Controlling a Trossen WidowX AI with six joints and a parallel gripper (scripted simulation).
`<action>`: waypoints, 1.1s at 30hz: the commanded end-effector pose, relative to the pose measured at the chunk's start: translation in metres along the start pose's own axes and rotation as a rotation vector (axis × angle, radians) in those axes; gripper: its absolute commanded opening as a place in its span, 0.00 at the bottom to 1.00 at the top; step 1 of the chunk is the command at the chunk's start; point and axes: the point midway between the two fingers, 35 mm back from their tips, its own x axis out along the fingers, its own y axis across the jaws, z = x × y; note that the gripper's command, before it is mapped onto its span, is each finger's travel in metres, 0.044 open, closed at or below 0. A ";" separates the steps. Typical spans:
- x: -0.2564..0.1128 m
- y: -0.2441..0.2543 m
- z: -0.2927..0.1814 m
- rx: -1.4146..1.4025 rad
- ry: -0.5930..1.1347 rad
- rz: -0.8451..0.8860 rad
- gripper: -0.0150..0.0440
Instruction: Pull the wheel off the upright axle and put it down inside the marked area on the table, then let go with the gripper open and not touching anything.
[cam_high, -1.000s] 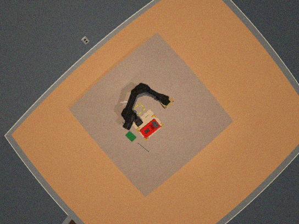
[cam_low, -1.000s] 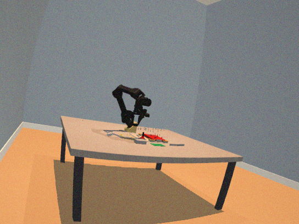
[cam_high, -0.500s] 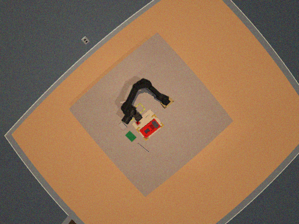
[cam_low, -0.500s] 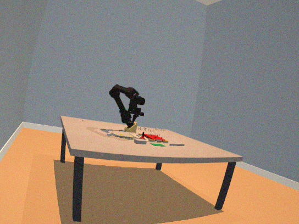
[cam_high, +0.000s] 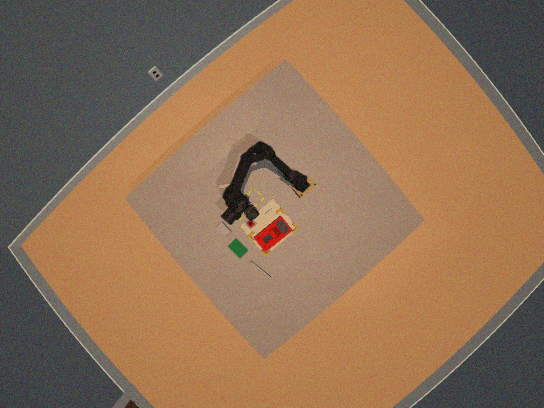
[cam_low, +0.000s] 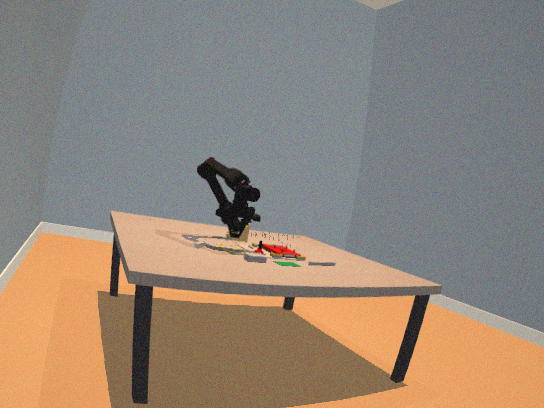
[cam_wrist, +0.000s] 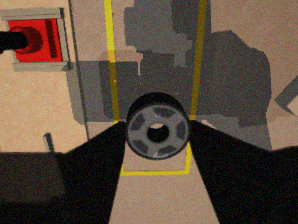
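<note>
The wheel (cam_wrist: 159, 111), a black tyre with a grey spoked hub, is between the fingertips of my gripper (cam_wrist: 156, 127), which is shut on it. In the wrist view the wheel appears over the near part of the yellow outlined marked area (cam_wrist: 155, 173) (cam_high: 259, 193), between its long sides, above the table. The upright black axle (cam_wrist: 11, 41) (cam_low: 260, 244) stands bare on its red base (cam_wrist: 39, 56) (cam_high: 251, 223), at the upper left of the wrist view. The arm hides the fingertips and wheel in the top view; they are too dark to tell apart in the exterior view.
A red panel (cam_high: 261, 243) with orange corner pieces lies beside the axle on a beige board (cam_high: 271, 206). A green patch (cam_high: 238, 248) (cam_low: 287, 263), a grey block (cam_high: 223, 229) (cam_low: 255, 258) and a thin bar (cam_high: 261, 268) (cam_low: 322, 263) are nearby.
</note>
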 end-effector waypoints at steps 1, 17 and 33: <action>0.016 -0.001 0.000 -0.002 -0.003 -0.005 0.25; 0.054 -0.003 -0.004 0.004 0.003 -0.005 0.48; -0.005 -0.002 -0.004 -0.002 -0.002 -0.008 0.76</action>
